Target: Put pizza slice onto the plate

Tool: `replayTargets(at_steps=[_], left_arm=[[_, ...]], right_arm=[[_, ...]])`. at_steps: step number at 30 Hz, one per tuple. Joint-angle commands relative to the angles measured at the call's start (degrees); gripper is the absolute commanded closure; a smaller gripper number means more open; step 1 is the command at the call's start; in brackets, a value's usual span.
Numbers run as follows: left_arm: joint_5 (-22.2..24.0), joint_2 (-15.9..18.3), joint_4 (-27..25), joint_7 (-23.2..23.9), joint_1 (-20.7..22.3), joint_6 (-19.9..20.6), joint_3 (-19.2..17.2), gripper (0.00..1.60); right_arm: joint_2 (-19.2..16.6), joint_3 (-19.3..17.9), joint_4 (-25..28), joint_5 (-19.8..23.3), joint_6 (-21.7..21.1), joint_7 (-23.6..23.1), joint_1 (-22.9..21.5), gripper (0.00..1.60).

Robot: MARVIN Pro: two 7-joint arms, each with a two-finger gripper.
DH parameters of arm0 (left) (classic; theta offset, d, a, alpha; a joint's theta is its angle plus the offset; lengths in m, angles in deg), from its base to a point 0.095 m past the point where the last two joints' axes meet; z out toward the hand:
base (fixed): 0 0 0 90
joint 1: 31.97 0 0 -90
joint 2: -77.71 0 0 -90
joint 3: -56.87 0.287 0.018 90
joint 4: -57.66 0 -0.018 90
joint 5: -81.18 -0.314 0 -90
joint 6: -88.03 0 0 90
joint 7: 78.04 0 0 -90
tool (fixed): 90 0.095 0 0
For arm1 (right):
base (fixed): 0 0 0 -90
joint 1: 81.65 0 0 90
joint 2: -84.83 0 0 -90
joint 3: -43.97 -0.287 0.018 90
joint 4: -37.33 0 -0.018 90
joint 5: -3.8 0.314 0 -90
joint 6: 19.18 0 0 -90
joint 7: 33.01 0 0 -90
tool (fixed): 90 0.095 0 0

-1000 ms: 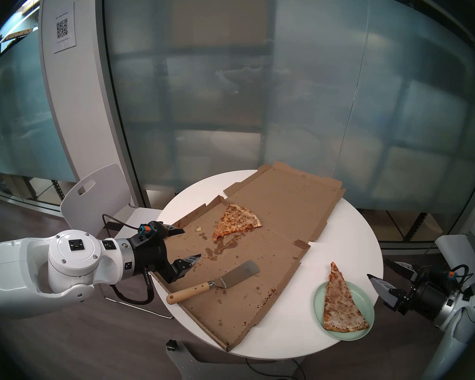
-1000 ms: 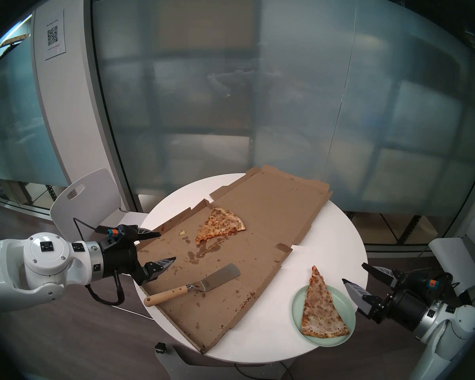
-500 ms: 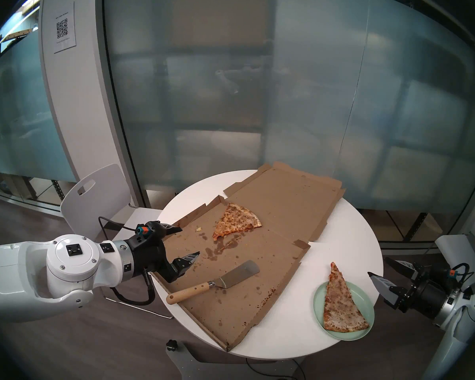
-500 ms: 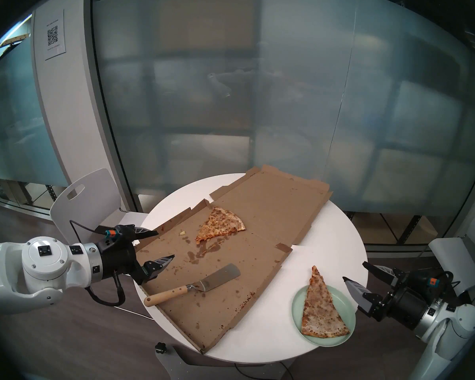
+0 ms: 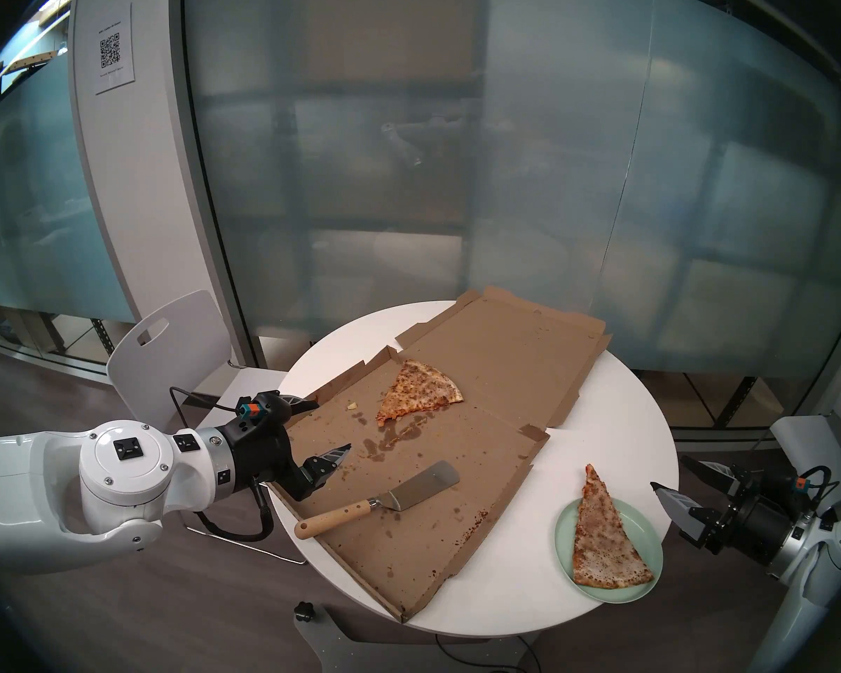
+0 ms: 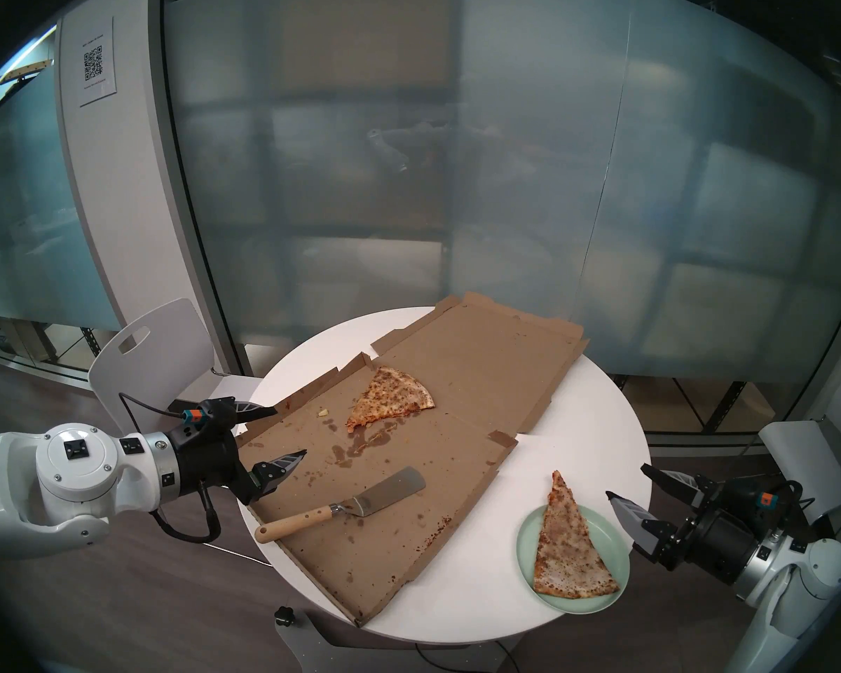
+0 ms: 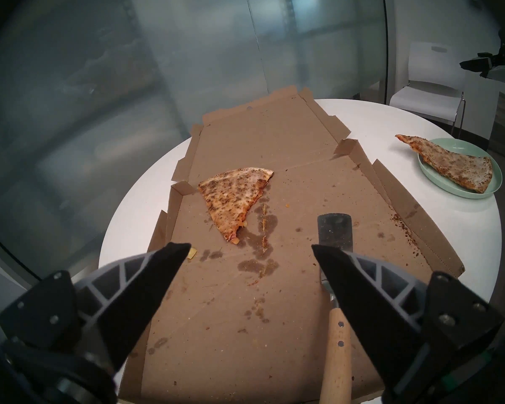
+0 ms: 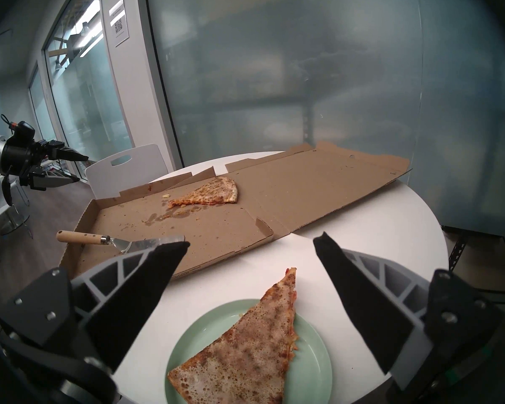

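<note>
Two tools, the left tool [image 5: 333, 427] and the right tool [image 5: 671, 478], hang spread and empty off opposite worktop [image 5: 501, 580] edges. The pizza slice [image 5: 605, 536] lies on the plate [image 5: 649, 526] near the right edge, its tip overhanging the rim, evidently placed; the spatula [image 5: 384, 502] rests in the pizza box [image 5: 506, 366], leaving bare worktop around the plate.

Left arm [image 5: 117, 482] reaching in from the view's left, white links ending in a black wrist, cable looped beneath. Left gripper [image 5: 333, 427] pointing forward and slightly downward, jaws spread wide, nothing between the fingers [image 7: 146, 281]. Right arm [image 5: 816, 546] coming in low from the view's right, forearm bent upward to a black wrist. Right gripper [image 5: 671, 475] aimed toward the left and a little downward, jaws likewise wide apart, fingers [image 8: 350, 281] empty. Both grippers hanging in the air, touching nothing.
</note>
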Motion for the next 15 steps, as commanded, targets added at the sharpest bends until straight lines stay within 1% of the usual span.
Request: replayTargets(at_steps=[1,5,9,10,12,13,15], left_arm=[[0.09,-0.1,-0.91,-0.06,-3.5,-0.97,-3.52,0.0],[-0.03,-0.24,-0.98,-0.05,-4.78,-1.05,-4.76,0.0],[-0.69,-1.51,-1.09,0.45,-6.73,-0.63,-6.93,0.0],[-0.69,-1.51,-1.09,0.45,-6.73,-0.63,-6.93,0.0],[-1.31,-2.64,-1.22,0.98,-8.16,-0.2,-8.59,0.0],[-1.31,-2.64,-1.22,0.98,-8.16,-0.2,-8.59,0.0],[-2.09,-4.11,-1.34,1.97,-9.75,0.37,-10.57,0.0]], right_arm=[[-0.14,-0.13,0.91,0.98,0.2,-1.05,0.09,0.0],[-0.18,-0.12,0.91,1.05,0.22,-1.03,0.14,0.0],[-0.22,-0.1,0.9,1.13,0.25,-1.0,0.2,0.0],[-0.22,-0.1,0.9,1.13,0.25,-1.0,0.2,0.0],[-0.25,-0.08,0.89,1.18,0.27,-0.98,0.23,0.0],[-0.25,-0.08,0.89,1.18,0.27,-0.98,0.23,0.0],[-0.27,-0.08,0.89,1.22,0.28,-0.96,0.26,0.0]])
